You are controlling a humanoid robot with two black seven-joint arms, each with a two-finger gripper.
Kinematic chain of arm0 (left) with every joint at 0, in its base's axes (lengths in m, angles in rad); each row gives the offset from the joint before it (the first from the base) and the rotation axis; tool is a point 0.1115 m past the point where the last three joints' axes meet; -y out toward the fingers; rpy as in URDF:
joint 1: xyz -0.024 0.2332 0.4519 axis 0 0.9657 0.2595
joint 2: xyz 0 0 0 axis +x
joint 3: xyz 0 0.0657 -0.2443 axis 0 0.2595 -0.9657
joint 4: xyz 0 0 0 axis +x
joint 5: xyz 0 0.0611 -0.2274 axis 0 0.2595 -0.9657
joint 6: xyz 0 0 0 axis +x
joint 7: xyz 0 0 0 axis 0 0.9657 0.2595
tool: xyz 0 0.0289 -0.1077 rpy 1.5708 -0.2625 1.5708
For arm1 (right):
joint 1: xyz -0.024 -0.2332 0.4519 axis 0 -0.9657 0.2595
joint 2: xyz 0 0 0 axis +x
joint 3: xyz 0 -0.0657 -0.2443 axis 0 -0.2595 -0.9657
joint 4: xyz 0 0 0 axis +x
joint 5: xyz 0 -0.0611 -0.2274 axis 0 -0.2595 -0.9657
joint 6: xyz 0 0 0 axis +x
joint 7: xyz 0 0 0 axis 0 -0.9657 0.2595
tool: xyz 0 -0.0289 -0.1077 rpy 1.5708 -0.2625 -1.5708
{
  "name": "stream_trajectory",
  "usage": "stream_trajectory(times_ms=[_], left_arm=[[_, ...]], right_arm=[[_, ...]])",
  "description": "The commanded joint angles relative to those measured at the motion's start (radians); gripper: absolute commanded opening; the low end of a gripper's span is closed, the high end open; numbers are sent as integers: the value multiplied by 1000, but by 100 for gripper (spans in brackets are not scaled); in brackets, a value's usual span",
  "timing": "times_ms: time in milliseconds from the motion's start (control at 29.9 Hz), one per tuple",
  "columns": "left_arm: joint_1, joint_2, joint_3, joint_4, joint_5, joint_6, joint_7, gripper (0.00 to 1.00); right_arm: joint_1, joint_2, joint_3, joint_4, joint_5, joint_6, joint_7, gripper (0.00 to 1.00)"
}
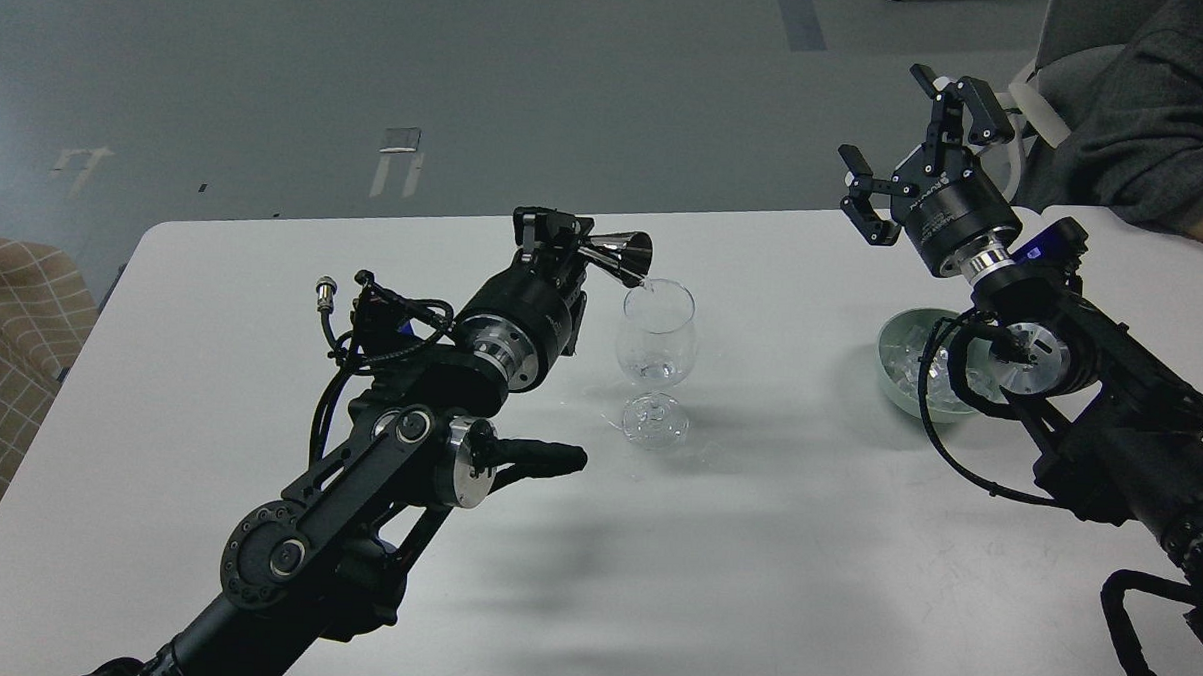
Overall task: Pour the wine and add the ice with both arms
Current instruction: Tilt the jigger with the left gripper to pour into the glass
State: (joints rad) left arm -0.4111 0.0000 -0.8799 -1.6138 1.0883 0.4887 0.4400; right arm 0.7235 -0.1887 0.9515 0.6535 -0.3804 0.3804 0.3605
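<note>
Head view looks down on a white table with rounded corners, standing on a grey floor marked with pale tape. At left sits a tan checked seat. A grey-sleeved person leans on the far right corner. The left hand is clenched on a dark metal jigger, tipped over the rim of a clear stemmed glass. The right hand is raised with fingers spread, grasping nothing; white lettering on its body is too small to read. Ice lies in a pale green bowl partly behind the right arm.
</note>
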Motion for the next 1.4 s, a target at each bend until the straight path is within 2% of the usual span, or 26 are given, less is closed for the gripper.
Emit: stream_trajectory(times_ms=[0, 601, 1069, 1136, 1236, 1370], left_arm=[[0, 0, 25, -3, 25, 0, 0, 0], [-2, 58, 51, -9, 205, 0, -4, 0], [-28, 77, 75, -63, 223, 0, 25, 0], [-28, 71, 61, -63, 203, 0, 46, 0], [-20, 63, 47, -61, 130, 0, 49, 0], [-6, 51, -98, -69, -130, 0, 49, 0]], right_arm=[[-4, 0, 1, 3, 0, 0, 0, 100], [-7, 0, 3, 6, 0, 0, 0, 100], [-7, 0, 3, 5, -2, 0, 0, 100], [-7, 0, 1, 5, -2, 0, 0, 100], [-7, 0, 3, 5, 0, 0, 0, 100], [-7, 0, 3, 5, 0, 0, 0, 100]])
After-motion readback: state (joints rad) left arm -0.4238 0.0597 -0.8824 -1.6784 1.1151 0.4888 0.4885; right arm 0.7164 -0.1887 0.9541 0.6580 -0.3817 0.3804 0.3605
